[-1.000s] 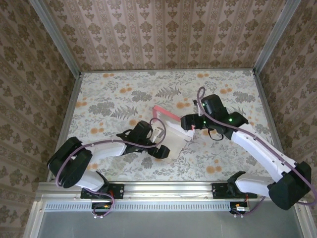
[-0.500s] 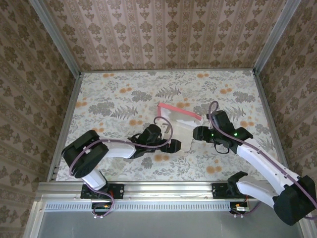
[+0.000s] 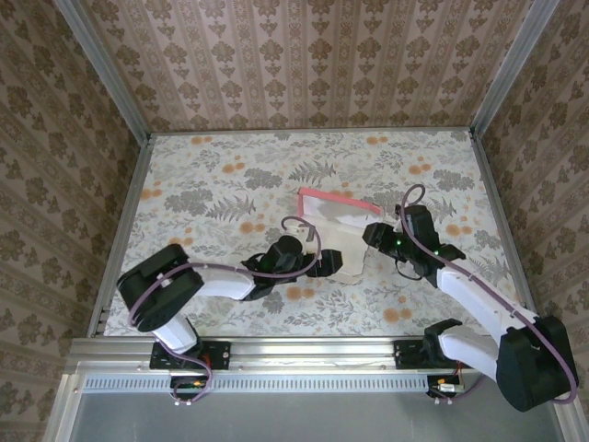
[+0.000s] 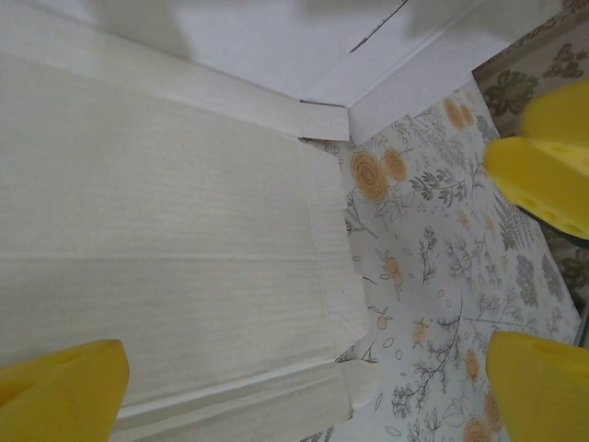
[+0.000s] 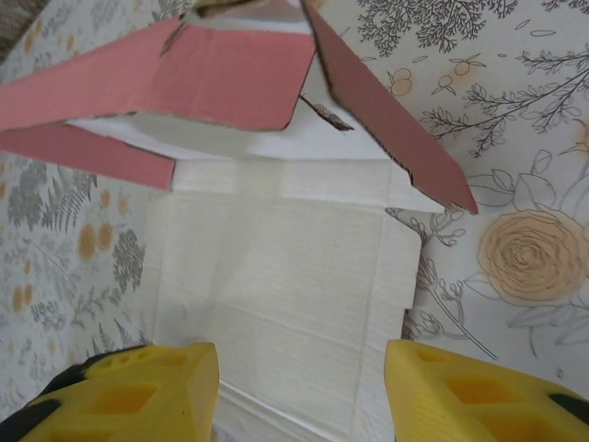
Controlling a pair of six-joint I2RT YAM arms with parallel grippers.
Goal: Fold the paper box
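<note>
Left gripper (image 3: 322,267): fingers spread wide, at the near-left edge of the paper box (image 3: 342,232). Right gripper (image 3: 373,236): fingers parted over the box's right side. Box: mid-table (pale inside up), base flat on the floral table (image 3: 202,184). Salmon-pink far flap (image 3: 336,197): raised.

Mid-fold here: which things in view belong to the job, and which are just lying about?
Part of the job: paper box, left gripper, right gripper.
Just there: floral table cover, wallpapered walls.
</note>
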